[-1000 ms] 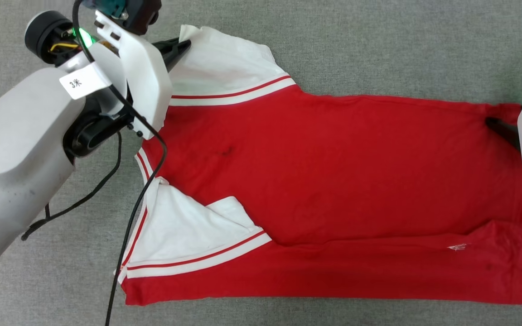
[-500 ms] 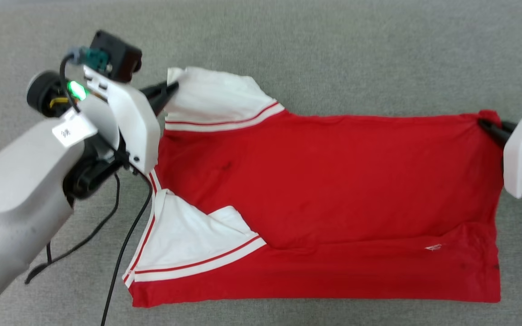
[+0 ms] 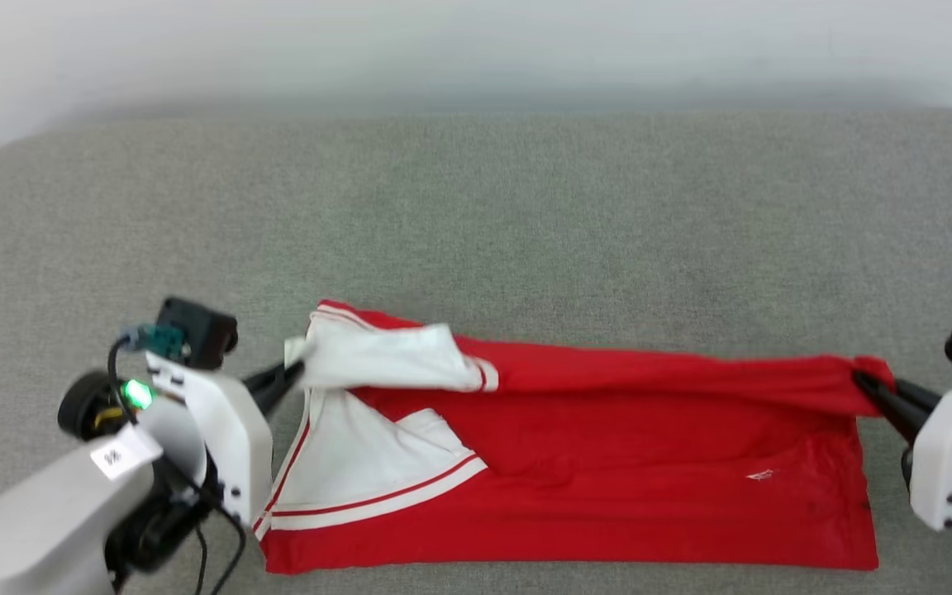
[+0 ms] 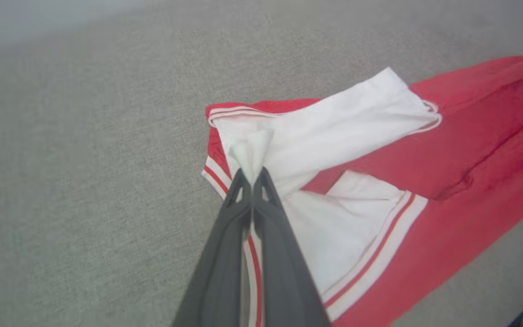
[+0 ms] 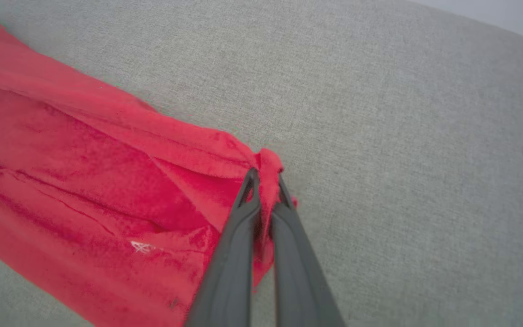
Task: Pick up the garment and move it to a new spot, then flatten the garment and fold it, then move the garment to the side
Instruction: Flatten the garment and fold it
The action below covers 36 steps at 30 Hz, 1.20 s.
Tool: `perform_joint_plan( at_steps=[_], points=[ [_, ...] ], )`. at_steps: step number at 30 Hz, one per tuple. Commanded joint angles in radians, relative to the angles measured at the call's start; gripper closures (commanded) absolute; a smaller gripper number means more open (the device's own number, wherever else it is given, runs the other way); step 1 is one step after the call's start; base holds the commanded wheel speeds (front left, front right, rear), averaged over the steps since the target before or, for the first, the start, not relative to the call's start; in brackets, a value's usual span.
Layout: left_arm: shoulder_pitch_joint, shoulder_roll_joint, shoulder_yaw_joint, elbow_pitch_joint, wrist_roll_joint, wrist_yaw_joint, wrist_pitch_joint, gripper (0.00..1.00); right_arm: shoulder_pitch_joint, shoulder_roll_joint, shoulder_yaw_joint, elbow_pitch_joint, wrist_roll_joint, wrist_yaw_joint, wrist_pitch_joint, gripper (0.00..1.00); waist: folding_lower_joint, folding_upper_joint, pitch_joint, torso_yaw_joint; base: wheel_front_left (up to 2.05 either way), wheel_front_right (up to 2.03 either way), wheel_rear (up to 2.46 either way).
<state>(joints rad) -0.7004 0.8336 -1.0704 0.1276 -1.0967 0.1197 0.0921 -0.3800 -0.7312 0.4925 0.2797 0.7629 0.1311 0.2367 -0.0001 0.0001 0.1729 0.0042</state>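
Garment [image 3: 608, 496] red, white sleeves, striped trim

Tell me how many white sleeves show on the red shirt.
2. The far sleeve is pinched by the left gripper at the left end of the shirt; the near sleeve lies flat beside it, closer to the robot.

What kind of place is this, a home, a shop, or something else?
Probably a robot test bench, not a home: a grey cloth-covered table against a plain pale wall, and one red garment pinched by the left gripper and right gripper.
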Motion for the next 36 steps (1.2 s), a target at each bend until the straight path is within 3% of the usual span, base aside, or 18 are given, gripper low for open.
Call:
perform_joint_plan(
  at_steps=[1, 7, 17, 18, 19, 20, 23, 29, 36],
  points=[
    [0.037, 0.010, -0.005, -0.014, -0.012, 0.012, -0.008, 1.00, 0.042, -0.002, -0.017, -0.016, -0.010, -0.001, -0.007, 1.00, 0.0001, -0.0001, -0.018, 0.004, 0.00, 0.00, 0.00],
    [0.147, 0.021, -0.028, -0.046, -0.051, 0.052, -0.028, 1.00, 0.210, 0.025, -0.098, -0.076, -0.017, -0.001, 0.004, 1.00, 0.0001, -0.0001, -0.038, 0.010, 0.00, 0.00, 0.00],
    [0.208, -0.006, -0.038, 0.018, -0.079, 0.053, -0.053, 1.00, 0.356, 0.106, -0.159, -0.074, -0.047, -0.001, 0.046, 1.00, 0.0001, -0.0001, -0.021, 0.007, 0.00, 0.00, 0.00],
    [0.208, -0.011, -0.035, 0.026, -0.077, 0.058, -0.060, 0.87, 0.359, 0.116, -0.162, -0.068, -0.046, -0.001, 0.041, 0.78, 0.0001, -0.0001, -0.022, 0.007, 0.00, 0.00, 0.00],
    [0.208, -0.013, -0.036, 0.033, -0.067, 0.063, -0.070, 0.22, 0.362, 0.126, -0.169, -0.066, -0.045, -0.001, 0.031, 0.27, 0.0001, -0.0001, -0.024, 0.007, 0.00, 0.00, 0.00],
    [0.211, -0.017, -0.033, 0.039, -0.066, 0.067, -0.086, 0.00, 0.362, 0.130, -0.177, -0.066, -0.048, -0.001, 0.023, 0.00, 0.0001, -0.0001, -0.028, 0.006, 0.00, 0.00, 0.00],
    [0.227, -0.029, -0.023, 0.046, -0.049, 0.088, -0.143, 0.00, 0.367, 0.127, -0.199, -0.090, -0.043, -0.001, 0.008, 0.00, 0.0001, -0.0001, -0.048, 0.003, 0.00, 0.00, 0.00],
    [0.264, -0.043, 0.016, 0.030, -0.006, 0.178, -0.286, 0.00, 0.387, 0.086, -0.279, -0.200, 0.021, -0.001, 0.038, 0.00, 0.0001, -0.0001, -0.081, 0.000, 0.00, 0.00, 0.00],
    [0.304, -0.074, 0.105, -0.002, 0.092, 0.291, -0.356, 0.00, 0.391, 0.019, -0.350, -0.227, 0.109, -0.001, 0.176, 0.00, 0.0001, -0.0001, -0.080, 0.015, 0.00, 0.00, 0.00]
  ],
)
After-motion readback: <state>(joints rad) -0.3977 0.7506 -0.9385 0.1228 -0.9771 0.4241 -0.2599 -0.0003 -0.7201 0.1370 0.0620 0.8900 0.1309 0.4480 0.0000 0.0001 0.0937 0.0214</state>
